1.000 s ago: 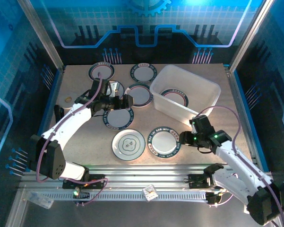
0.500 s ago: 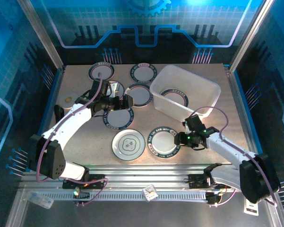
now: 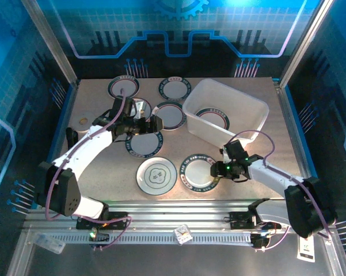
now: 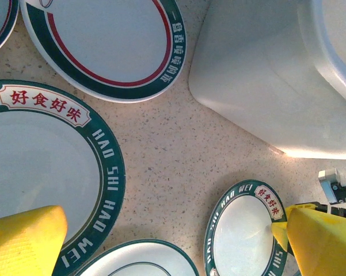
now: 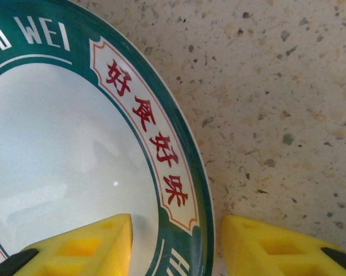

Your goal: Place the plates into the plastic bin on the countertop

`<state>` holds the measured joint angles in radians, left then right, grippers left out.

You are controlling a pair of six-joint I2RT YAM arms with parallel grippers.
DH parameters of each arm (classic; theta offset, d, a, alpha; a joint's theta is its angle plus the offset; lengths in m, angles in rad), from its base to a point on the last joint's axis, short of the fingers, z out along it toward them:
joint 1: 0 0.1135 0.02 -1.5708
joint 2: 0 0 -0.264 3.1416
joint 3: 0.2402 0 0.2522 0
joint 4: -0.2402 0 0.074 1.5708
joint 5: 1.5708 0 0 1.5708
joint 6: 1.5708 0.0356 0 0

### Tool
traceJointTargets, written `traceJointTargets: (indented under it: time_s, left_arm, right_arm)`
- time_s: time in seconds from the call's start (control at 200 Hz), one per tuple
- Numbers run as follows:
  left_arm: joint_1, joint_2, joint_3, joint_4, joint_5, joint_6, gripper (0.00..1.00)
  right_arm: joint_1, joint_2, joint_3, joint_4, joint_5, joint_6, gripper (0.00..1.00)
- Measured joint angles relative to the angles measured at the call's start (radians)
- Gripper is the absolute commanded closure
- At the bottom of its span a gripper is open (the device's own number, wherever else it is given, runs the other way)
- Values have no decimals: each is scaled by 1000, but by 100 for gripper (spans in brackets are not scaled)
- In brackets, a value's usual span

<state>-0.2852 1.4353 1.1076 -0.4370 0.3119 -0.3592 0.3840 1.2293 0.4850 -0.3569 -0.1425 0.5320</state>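
Plates (image 3: 175,88) lie flat across the countertop (image 3: 103,167), and one more sits on the floor of the plastic bin (image 3: 250,106) at the back right. In front of the bin lies a green-rimmed plate (image 3: 197,172), just beside a grey-patterned plate (image 3: 156,176).

The right gripper (image 3: 217,169) is low at the right edge of the green-rimmed plate. In the right wrist view the gripper (image 5: 175,247) has its yellow fingers (image 5: 75,250) partly apart, with the rim of the green-rimmed plate (image 5: 75,144) running between them. One finger is over the pale centre. The other is over bare countertop (image 5: 288,86), just outside the rim. A gap shows between the inner finger and the rim band, so the plate is straddled but not clamped, and it lies flat on the surface.

The left gripper (image 3: 147,125) hangs over the middle of the countertop, between a red-ringed plate (image 3: 170,115) and a lettered plate (image 3: 144,142). In the left wrist view the gripper (image 4: 173,247) has its fingers (image 4: 23,238) spread wide and holds nothing. The lettered plate (image 4: 34,155) lies under one finger, with the red-ringed plate (image 4: 103,46) beyond it. The wall of the plastic bin (image 4: 259,86) stands at upper right. The green-rimmed plate (image 4: 247,230) lies near the other finger, well below it.
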Motion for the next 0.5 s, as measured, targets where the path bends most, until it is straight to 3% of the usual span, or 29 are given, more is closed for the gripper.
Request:
traceJointTargets:
  time_s: [0.5]
  left_arm:
    - [0, 3, 0, -1, 0, -5, 1]
  right_arm:
    - [-7, -6, -19, 43, -9, -10, 74]
